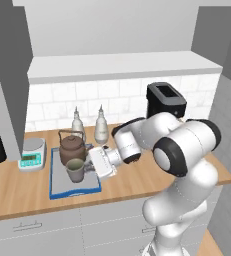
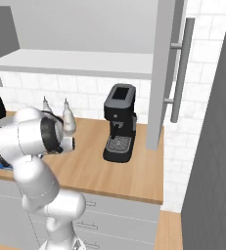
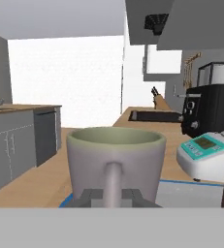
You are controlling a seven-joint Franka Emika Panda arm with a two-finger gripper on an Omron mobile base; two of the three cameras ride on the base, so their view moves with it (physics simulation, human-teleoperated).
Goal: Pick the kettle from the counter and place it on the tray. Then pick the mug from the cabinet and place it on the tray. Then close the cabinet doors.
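My end effector is clamped on the handle of the small grey-brown mug, dead ahead at twelve o'clock. The mug sits upright over the blue-rimmed grey tray, beside the squat dark-brown kettle, which stands on the tray. Judgement: release comes next.

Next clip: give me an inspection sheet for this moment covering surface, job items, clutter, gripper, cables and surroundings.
Surface: wooden counter above pale grey drawers.
Job items: kettle stands at the back of the blue-rimmed tray; mug is over the tray's front part, handle toward the hand. Whether it rests on the tray cannot be told.
Clutter: two pale bottles behind the tray, white scale to its left, black coffee machine further right.
Gripper: gripper shut on the mug's handle.
Cables: nothing seen.
Surroundings: cabinet door stands open, tiled wall behind.
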